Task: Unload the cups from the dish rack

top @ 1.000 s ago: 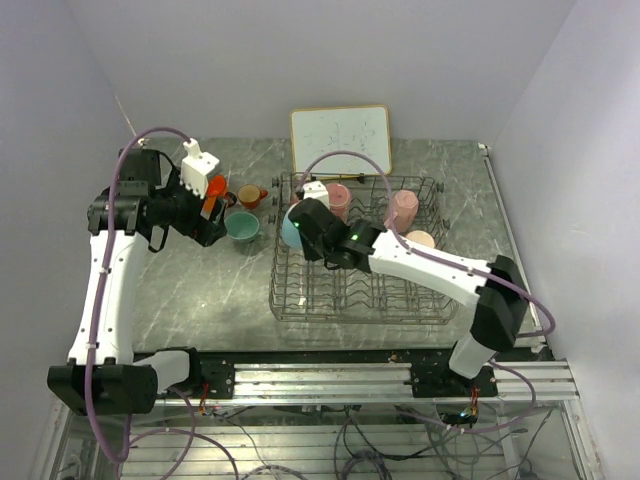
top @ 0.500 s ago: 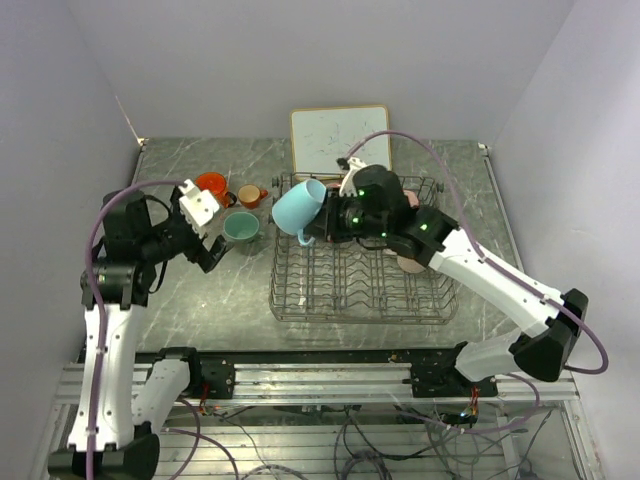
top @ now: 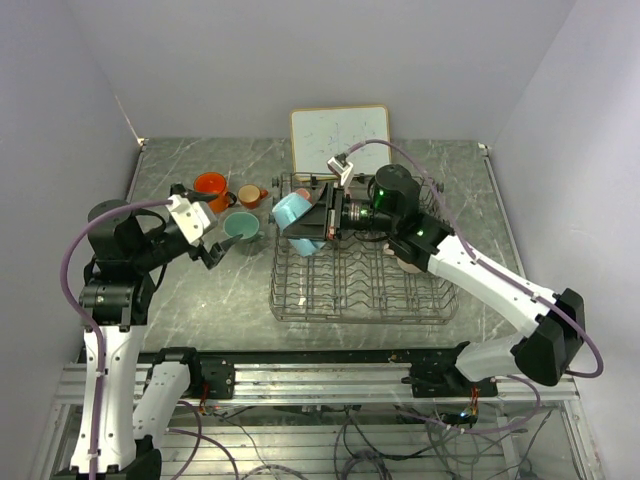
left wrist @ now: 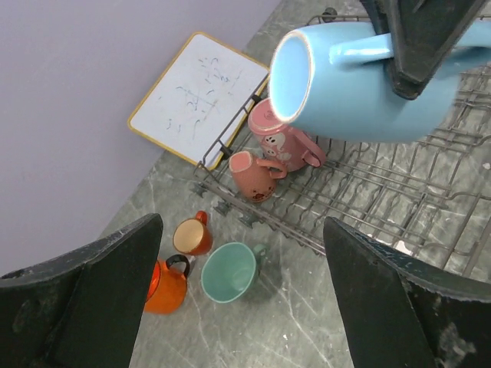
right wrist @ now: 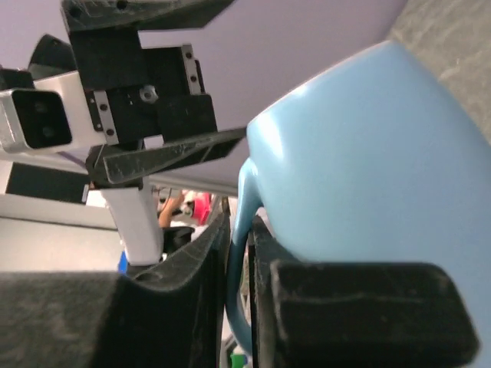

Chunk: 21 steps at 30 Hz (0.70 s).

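Note:
A light blue cup hangs on its side above the far left corner of the dark wire dish rack. My right gripper is shut on its handle, and the cup's body fills the right wrist view. Two pink cups stand in the rack's far left part. On the table left of the rack sit a mint green cup, a small orange cup and a large orange cup. My left gripper hovers open beside them, holding nothing.
A white framed board leans against the back wall behind the rack. A peach cup shows in the rack under the right arm. Grey marble table lies left of the rack, with side walls close by.
The right arm has lifted the blue cup out of the rack and tipped it sideways toward the left. The left arm has risen and turned its gripper, staying by the orange cups.

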Available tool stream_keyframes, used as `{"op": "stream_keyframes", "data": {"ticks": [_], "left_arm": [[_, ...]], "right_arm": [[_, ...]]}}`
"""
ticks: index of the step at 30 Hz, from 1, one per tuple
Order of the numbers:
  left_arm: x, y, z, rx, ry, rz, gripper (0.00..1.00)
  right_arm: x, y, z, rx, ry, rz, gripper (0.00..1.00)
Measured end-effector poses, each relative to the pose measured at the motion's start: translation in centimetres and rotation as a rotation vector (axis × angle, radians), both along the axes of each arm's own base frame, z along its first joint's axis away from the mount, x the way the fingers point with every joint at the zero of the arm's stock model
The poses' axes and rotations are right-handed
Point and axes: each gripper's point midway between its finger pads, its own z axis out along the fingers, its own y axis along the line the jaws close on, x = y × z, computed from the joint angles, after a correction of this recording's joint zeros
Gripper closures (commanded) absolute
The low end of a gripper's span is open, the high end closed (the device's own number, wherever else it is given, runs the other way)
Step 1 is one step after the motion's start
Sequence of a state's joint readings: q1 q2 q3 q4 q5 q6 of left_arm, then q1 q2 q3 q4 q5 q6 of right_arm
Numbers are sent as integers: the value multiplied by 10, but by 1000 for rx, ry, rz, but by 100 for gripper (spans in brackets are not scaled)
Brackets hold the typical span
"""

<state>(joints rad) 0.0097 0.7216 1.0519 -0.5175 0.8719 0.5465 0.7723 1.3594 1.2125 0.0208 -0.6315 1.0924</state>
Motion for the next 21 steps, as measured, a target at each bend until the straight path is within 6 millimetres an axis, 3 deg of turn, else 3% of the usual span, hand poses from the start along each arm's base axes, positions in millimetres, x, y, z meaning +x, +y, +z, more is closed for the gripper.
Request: {"op": "stream_keyframes", "data": {"ticks": [7, 11, 14, 21], "left_arm": [[-10, -8, 0, -11, -4, -60, 6], [-20, -9, -13, -20, -5, -66, 7], [-26, -8, -18, -38, -31, -50, 7], [-29, -5, 3, -53, -186, -20, 7]], "right_arm": [[-8, 5, 22, 110, 45, 48, 100], [-12, 8, 28, 131, 69, 50, 100], [-3, 13, 33, 157, 106, 4, 100], [23, 48, 45, 238, 225, -145, 100]]}}
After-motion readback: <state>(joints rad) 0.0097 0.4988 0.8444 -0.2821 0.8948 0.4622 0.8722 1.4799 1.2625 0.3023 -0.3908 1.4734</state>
